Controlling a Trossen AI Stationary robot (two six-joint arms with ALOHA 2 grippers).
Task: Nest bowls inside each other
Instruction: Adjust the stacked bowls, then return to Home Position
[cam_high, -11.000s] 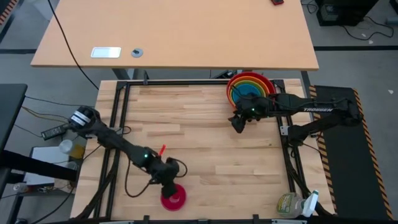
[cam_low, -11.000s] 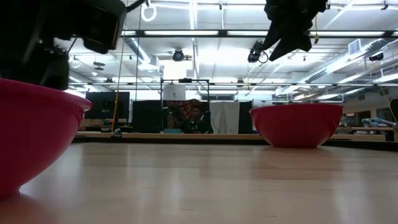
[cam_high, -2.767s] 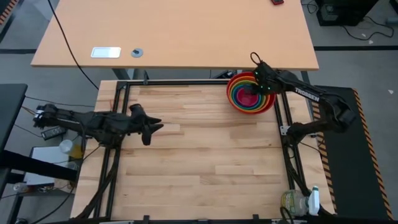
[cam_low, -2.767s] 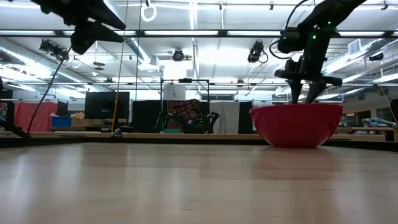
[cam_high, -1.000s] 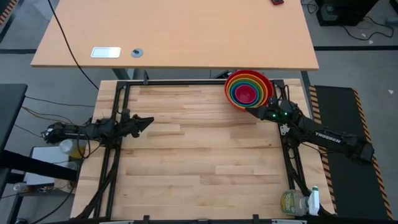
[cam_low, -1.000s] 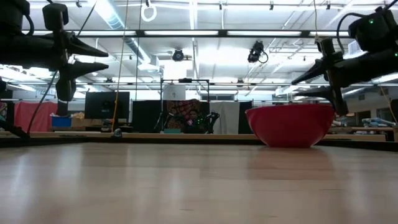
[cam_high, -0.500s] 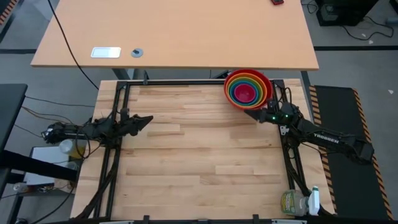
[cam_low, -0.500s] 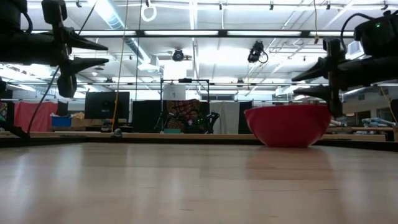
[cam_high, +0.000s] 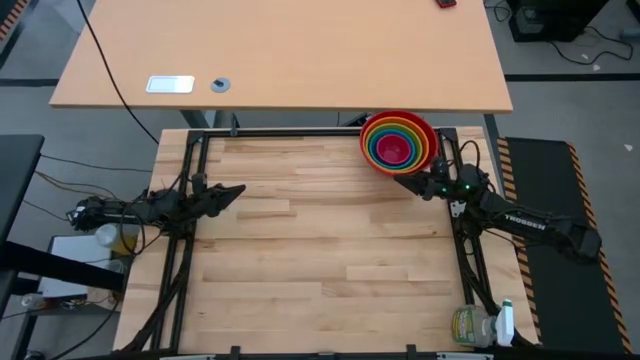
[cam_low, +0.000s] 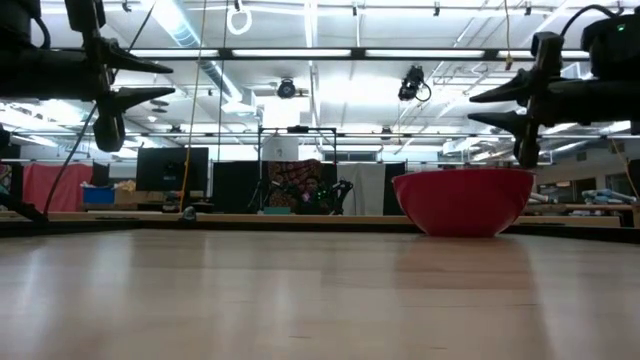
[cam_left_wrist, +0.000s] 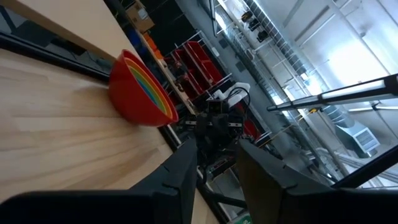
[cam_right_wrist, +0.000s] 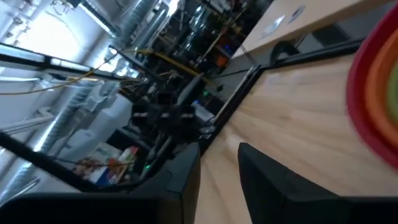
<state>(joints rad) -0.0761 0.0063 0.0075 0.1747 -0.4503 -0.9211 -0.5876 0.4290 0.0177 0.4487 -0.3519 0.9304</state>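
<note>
The bowls (cam_high: 399, 143) stand nested at the table's far right: red outermost, then orange, green and blue rings, magenta pink in the middle. In the low view only the red bowl (cam_low: 463, 203) shows, resting on its base. My right gripper (cam_high: 400, 180) hovers about a quarter open just near of the stack, pointing level toward the table's left, its fingers (cam_low: 472, 109) above rim height. My left gripper (cam_high: 238, 190) hovers open at the table's left edge, pointing toward the stack (cam_left_wrist: 134, 93), with nothing between its fingers.
Bare wooden tabletop (cam_high: 320, 250) spreads between the two arms. A black frame (cam_high: 190, 200) runs round the table. Beyond the far edge stands a tan desk (cam_high: 300, 50) with a white device (cam_high: 170, 84). A spray bottle (cam_high: 480, 328) lies off the near right corner.
My right gripper has sunk a little beside the bowls and tipped up from a slight downward slant to level, closing partway. My left gripper has risen and moved across to the table's left edge. The magenta pink bowl has joined the others, which have stayed nested in place.
</note>
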